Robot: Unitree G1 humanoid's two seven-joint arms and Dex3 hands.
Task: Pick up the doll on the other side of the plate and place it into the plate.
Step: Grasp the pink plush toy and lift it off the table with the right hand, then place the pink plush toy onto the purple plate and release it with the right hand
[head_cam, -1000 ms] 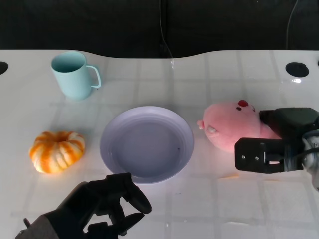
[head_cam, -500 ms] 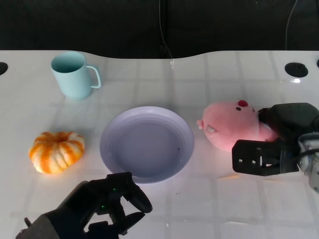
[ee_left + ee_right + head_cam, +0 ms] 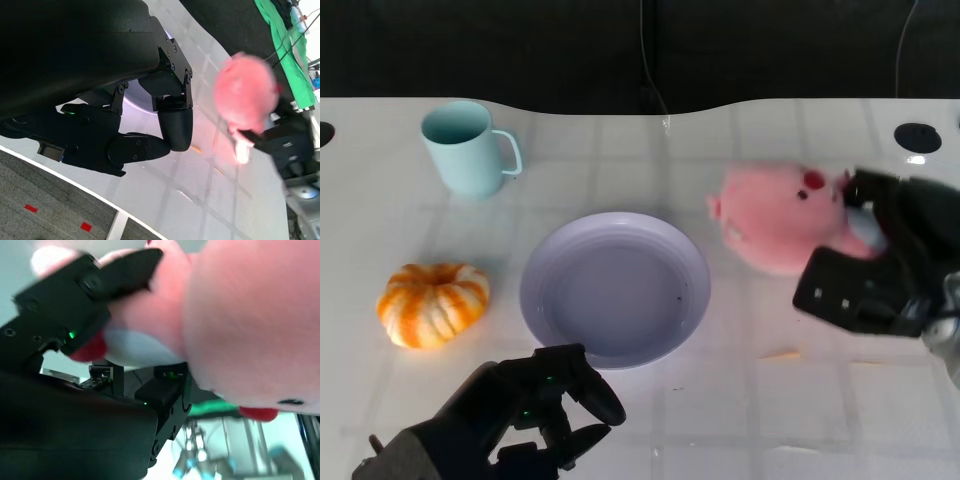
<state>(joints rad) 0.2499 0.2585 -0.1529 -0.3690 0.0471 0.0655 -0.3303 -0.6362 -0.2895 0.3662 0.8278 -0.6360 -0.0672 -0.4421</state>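
A pink plush doll hangs just above the table to the right of the lavender plate, lifted and tilted. My right hand grips it from the right, fingers wrapped around its body. The right wrist view is filled by the doll pressed between black fingers. The left wrist view shows the doll blurred, with the right hand behind it. My left hand rests near the table's front edge below the plate, fingers curled, holding nothing.
A light blue mug stands at the back left. An orange-and-white pumpkin toy lies left of the plate. Dark round holes mark the table's far right. A small tan scrap lies on the table below the doll.
The right hand has lifted the doll off the table, up and slightly toward the back. The left hand has stayed in place.
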